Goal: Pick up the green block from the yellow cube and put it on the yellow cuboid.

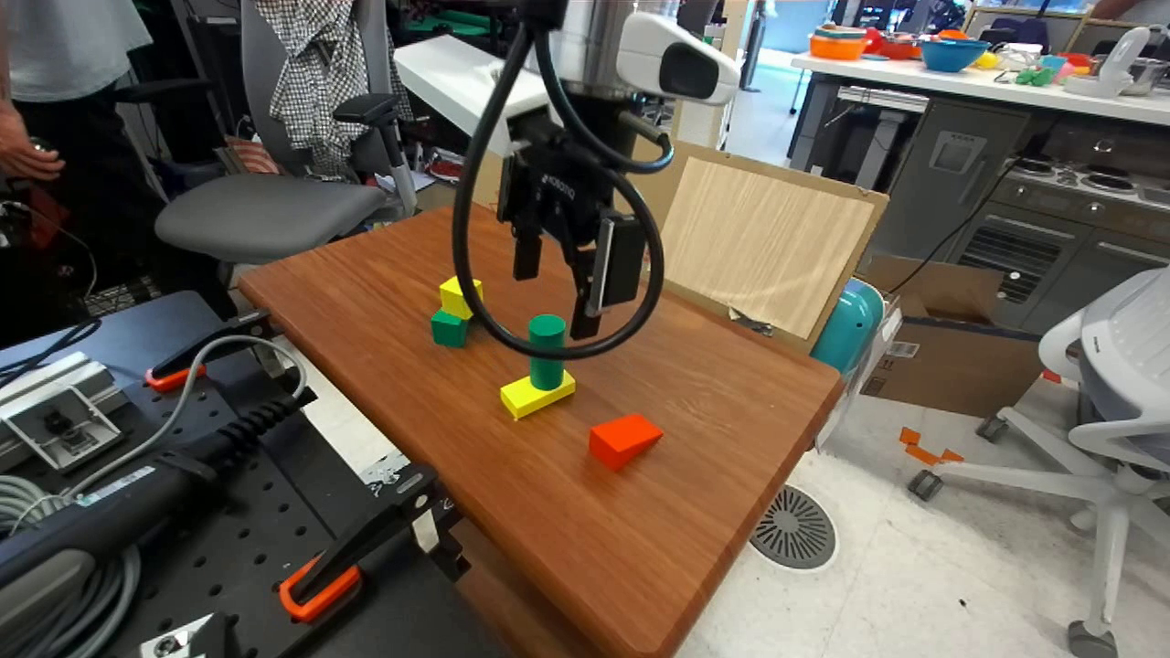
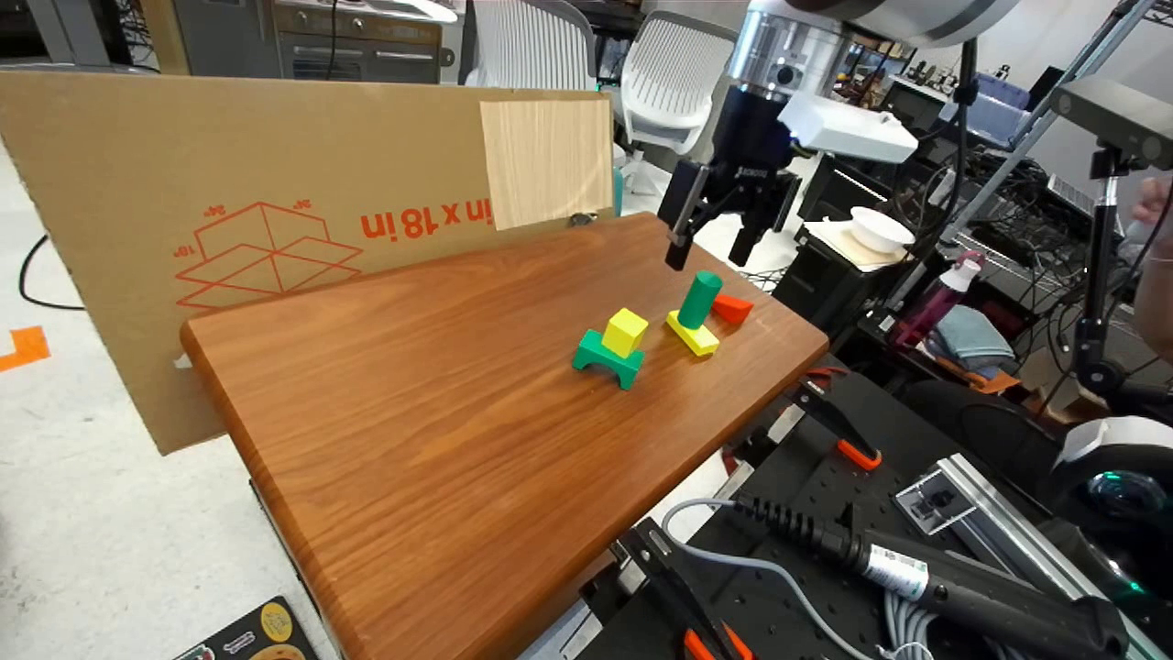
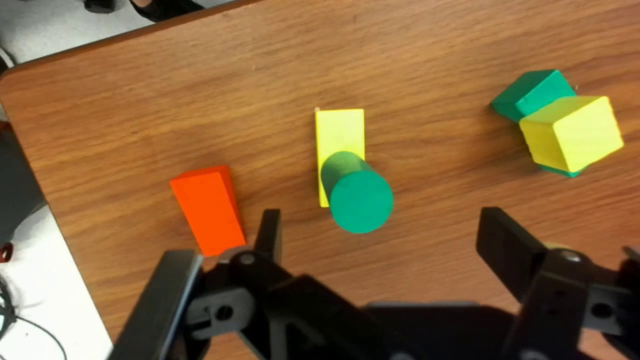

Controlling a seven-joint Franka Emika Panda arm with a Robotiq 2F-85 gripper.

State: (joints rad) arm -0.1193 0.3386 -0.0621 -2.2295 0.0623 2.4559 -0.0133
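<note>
The pincer [image 2: 707,258] hangs above a wooden desk [image 2: 440,394], its jaws spread wide and gripping nothing, while a green cylinder [image 2: 700,300] stands on a flat yellow block [image 3: 341,131]. The placing looks finished; what remains, it seems, is a clean exit. That calls for a slow, straight rise with the jaws held wide, and no sideways sweep that might topple the cylinder. A black cable [image 1: 462,219], looping across the cylinder in an exterior view, deserves watching, though how near it hangs is hard to tell. Smooth, plain and taller than wide, the cylinder is upright, a little off the block's middle. In the wrist view, a red-orange wedge [image 3: 210,215] lies to the left; to the right, a yellow cube [image 3: 582,131] sits on a green arch [image 3: 537,92].
</note>
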